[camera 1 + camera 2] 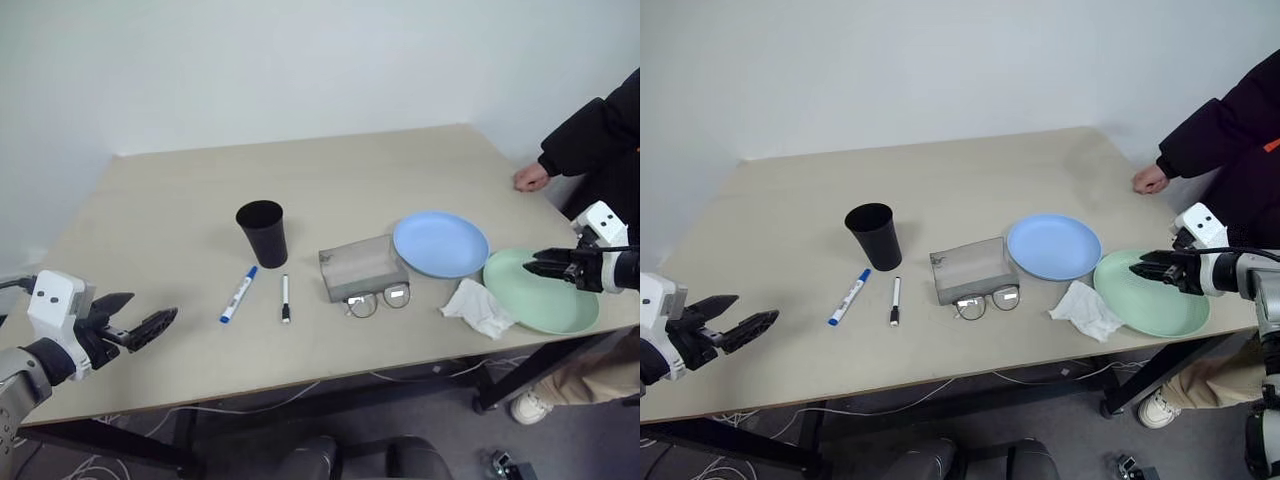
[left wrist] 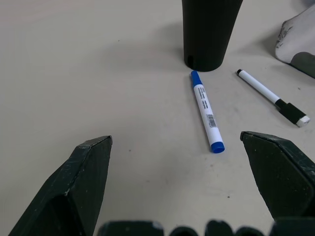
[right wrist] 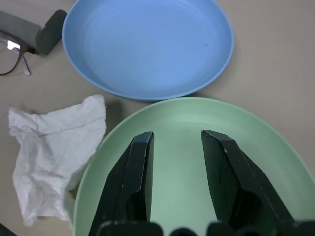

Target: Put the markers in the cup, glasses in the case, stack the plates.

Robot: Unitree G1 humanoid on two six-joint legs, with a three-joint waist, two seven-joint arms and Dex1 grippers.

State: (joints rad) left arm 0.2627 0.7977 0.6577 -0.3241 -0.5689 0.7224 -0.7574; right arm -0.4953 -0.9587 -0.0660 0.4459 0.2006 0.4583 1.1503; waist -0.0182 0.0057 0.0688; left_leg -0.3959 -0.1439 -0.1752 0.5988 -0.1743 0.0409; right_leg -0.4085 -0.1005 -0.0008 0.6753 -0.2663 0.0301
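The black cup (image 1: pixel 262 232) stands upright left of the table's middle. In front of it lie two markers, a blue-capped one (image 1: pixel 238 294) and a thinner one (image 1: pixel 285 298). The grey case (image 1: pixel 362 266) sits with its lid down, and the glasses (image 1: pixel 380 298) rest against its near side. Right of the case is the blue plate (image 1: pixel 440 243), with the green plate (image 1: pixel 545 295) beside it at the table's right front corner. My right gripper (image 3: pixel 176 135) hovers open just over the green plate, holding nothing. My left gripper (image 1: pixel 155 306) is open near the left front edge, pointing at the markers (image 2: pixel 207 112).
A crumpled white tissue (image 1: pixel 478 307) lies between the glasses and the green plate, touching the plate's rim. A person in a dark sleeve stands at the right, a hand (image 1: pixel 530 178) resting on the table's far right edge. A bare wall is behind the table.
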